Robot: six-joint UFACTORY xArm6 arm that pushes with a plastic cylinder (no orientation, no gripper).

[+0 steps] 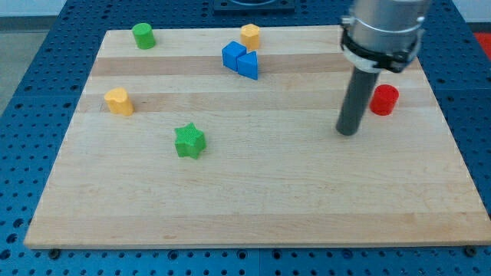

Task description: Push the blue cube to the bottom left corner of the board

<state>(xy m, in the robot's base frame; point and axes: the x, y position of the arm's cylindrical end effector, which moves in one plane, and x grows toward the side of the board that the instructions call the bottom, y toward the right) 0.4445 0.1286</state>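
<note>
The blue cube point(232, 54) sits near the view's top, just left of centre, touching a blue triangular block point(248, 65) on its right. An orange block point(250, 35) stands just above and right of them. My tip point(348, 132) rests on the wooden board point(245, 192) at the view's right, well to the right of and below the blue cube. A red cylinder point(384, 100) stands just right of the rod.
A green cylinder point(143, 35) stands at the top left. A yellow block point(118, 100) is at the left edge. A green star point(189, 141) lies left of centre. Blue pegboard surrounds the board.
</note>
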